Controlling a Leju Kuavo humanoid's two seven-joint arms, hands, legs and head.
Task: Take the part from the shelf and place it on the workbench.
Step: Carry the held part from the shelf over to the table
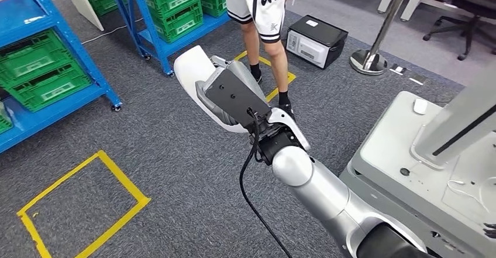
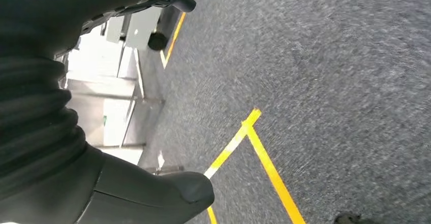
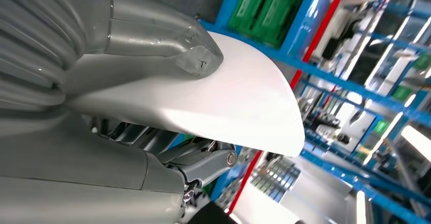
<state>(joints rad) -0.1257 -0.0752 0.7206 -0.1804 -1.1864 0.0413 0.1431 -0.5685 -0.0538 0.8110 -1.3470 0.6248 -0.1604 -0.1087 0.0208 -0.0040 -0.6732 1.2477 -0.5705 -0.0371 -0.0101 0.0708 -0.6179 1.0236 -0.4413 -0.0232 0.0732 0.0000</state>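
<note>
Near us on the right sits a pale grey robot base with a tall column, and our silver right arm reaches out over the grey carpet floor (image 1: 175, 147) in front of it. At the end of that arm our right hand (image 1: 234, 97) is wrapped around the smooth white curved plastic part (image 1: 187, 65), so the part is up in the air, not on the bench yet. In the right wrist view the thick grey thumb (image 3: 167, 38) presses on one side of the white shell (image 3: 239, 102) and the darker fingers (image 3: 203, 163) hold it from the other side. We think this part is light and stiff, but shiny and slippery, so we should hold it by its wide middle. Our left hand (image 2: 101, 193) hangs over the carpet; we cannot tell if it is closed. Farther off stand a person's legs (image 1: 266, 41) and blue metal shelves with green plastic crates (image 1: 169, 6).
</note>
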